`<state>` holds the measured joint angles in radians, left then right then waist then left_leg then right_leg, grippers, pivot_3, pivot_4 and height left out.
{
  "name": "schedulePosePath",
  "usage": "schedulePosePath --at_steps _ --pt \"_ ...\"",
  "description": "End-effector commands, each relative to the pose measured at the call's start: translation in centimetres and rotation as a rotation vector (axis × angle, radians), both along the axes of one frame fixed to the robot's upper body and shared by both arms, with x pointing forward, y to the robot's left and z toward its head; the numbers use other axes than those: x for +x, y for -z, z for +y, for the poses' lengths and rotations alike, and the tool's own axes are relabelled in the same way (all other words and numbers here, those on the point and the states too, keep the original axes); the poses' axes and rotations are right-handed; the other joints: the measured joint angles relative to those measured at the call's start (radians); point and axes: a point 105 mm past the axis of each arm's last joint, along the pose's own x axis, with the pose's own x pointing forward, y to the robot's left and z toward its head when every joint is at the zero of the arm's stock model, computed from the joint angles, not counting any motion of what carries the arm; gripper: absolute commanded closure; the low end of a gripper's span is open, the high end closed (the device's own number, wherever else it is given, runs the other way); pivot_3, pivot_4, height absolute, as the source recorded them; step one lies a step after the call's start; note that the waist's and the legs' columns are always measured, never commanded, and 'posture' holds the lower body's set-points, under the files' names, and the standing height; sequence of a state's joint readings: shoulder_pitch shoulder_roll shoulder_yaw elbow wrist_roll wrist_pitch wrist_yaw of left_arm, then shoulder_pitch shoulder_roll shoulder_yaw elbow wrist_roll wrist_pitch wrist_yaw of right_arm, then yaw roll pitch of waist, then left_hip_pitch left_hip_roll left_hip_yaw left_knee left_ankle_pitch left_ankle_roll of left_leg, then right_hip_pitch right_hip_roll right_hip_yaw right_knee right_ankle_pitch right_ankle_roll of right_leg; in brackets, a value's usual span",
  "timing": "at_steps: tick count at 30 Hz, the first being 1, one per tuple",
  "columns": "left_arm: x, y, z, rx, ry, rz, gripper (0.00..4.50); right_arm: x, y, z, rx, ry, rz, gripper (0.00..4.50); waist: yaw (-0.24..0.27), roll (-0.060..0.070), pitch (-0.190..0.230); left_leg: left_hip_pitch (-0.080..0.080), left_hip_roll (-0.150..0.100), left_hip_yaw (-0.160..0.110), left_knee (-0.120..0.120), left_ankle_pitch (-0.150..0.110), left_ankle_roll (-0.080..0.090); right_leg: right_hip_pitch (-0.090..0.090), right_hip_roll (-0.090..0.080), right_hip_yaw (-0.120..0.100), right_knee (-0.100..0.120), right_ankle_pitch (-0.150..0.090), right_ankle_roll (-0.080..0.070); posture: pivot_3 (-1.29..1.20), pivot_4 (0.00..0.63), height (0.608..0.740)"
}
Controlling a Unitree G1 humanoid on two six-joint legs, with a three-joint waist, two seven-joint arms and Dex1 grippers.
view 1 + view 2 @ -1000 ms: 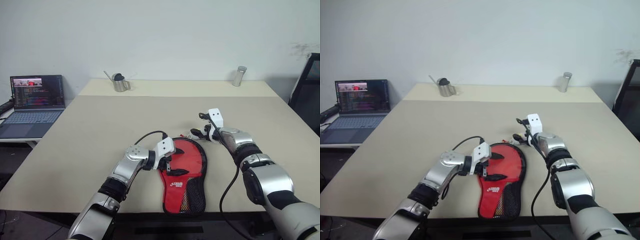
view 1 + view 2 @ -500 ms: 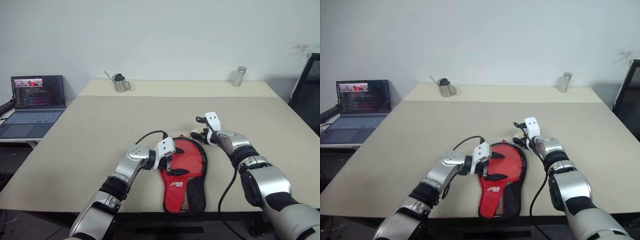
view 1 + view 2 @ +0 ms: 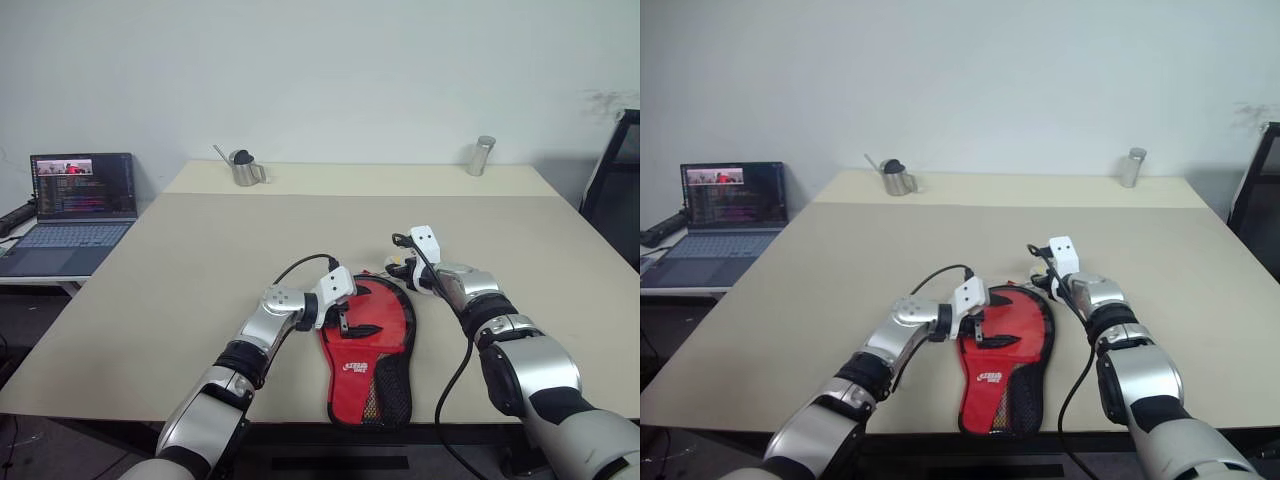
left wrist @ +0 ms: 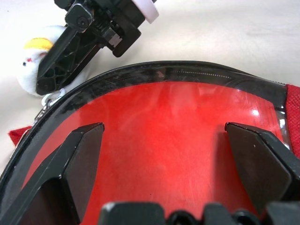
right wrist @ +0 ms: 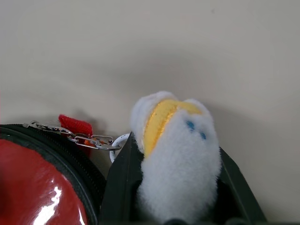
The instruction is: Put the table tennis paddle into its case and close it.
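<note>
Right pincer (image 5: pixel 176 187) pinching fluffy white plush charm (image 5: pixel 176 145) | left pincer (image 4: pixel 164 140) spread wide over glossy red case (image 3: pixel 368 345)

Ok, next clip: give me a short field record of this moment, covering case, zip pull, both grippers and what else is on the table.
case: red side up on the table near its front edge, handle end toward the robot
zip pull: small white plush charm on a chain at the case's far rim
right gripper: shut on the charm
left gripper: open, fingers spread over the red face
paddle: cannot tell from these views
far edge: metal cup, metal canister
off table: open laptop
</note>
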<state>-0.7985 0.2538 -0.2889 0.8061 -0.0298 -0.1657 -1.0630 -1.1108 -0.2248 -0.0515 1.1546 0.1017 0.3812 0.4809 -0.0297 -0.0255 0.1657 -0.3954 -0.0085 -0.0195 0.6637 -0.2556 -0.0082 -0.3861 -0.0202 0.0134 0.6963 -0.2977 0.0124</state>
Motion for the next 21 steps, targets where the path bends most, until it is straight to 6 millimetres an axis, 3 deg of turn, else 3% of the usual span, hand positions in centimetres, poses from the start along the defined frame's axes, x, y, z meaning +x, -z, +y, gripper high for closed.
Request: schedulePosePath --at_steps 1,15,21 --pt "-1.6 5.4 2.4 0.135 -0.027 0.165 0.00 0.5 -1.6 -0.3 0.021 0.013 -0.048 3.82 -0.001 0.002 -0.002 0.001 0.000 0.000 0.000 0.000 0.000 0.000 0.000 0.000 0.000 0.000 0.000 0.00 0.150 0.740" --pt "-2.0 6.0 2.8 0.092 -0.061 0.178 0.00 0.3 -2.5 -1.0 0.015 0.023 -0.054 3.82 -0.004 0.006 -0.007 0.002 0.000 0.000 -0.001 0.000 0.000 0.001 0.001 0.000 0.000 0.000 0.000 0.00 0.150 0.740" --pt "-1.8 5.9 2.7 0.075 -0.073 0.190 0.00 -1.4 -1.5 -3.2 -0.008 0.053 -0.014 3.82 -0.002 0.006 -0.010 0.002 0.000 0.000 -0.001 0.000 0.000 0.001 0.000 0.000 -0.001 0.000 0.000 0.00 0.150 0.740"
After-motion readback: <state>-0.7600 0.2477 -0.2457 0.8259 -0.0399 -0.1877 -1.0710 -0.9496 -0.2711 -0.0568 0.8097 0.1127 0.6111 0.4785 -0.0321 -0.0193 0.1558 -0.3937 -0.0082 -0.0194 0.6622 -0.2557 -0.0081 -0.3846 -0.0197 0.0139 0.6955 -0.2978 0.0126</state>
